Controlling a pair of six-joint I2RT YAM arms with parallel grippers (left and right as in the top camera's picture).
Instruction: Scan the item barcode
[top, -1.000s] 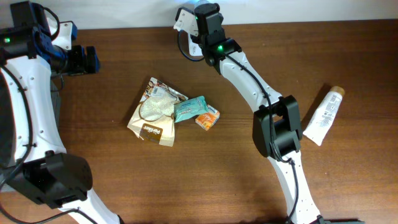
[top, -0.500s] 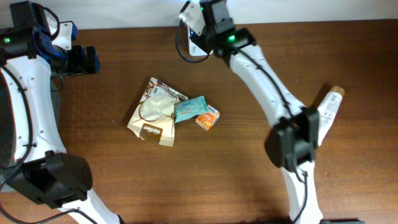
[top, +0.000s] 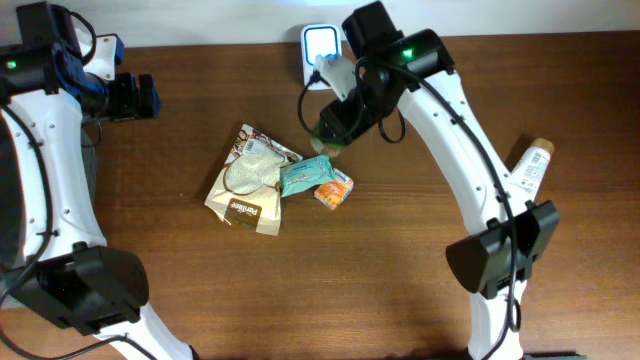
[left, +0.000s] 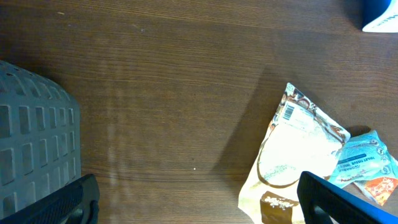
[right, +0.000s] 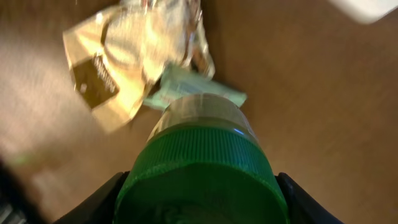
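The worktop (top: 180, 290) is dark brown wood with a fine grain and a dull sheen. Two white-shelled arms reach over it.

The right gripper (top: 335, 128) pinches one green-lidded container (right: 202, 168), its two dark fingers pressed against the sides. The lid is round, matte plastic with fine ribs around its rim, and a paler band shows beyond it. The container hangs in the air just beyond the heap of packets in the middle of the worktop, a little in from the far edge. At that far edge stands one white scanner (top: 320, 42), a rounded block with a pale blue lit face.

Three things make up the heap:
- One tan snack pouch (top: 245, 180), flat and crinkly, with a glossy clear window and a barcode label at one corner.
- One teal packet (top: 305, 173), soft and wrinkled, lying partly over the pouch's edge.
- One small orange box (top: 334, 190), touching the teal packet.

Near the right edge lies one white tube (top: 523, 180), smooth, tapering to a flat crimped end, with a tan cap at the other.

The left gripper (top: 148, 97) hovers near the far left corner, its black fingers spread wide with nothing between them. One grey plastic basket (left: 31, 143) with a grid of square holes shows in its wrist view.
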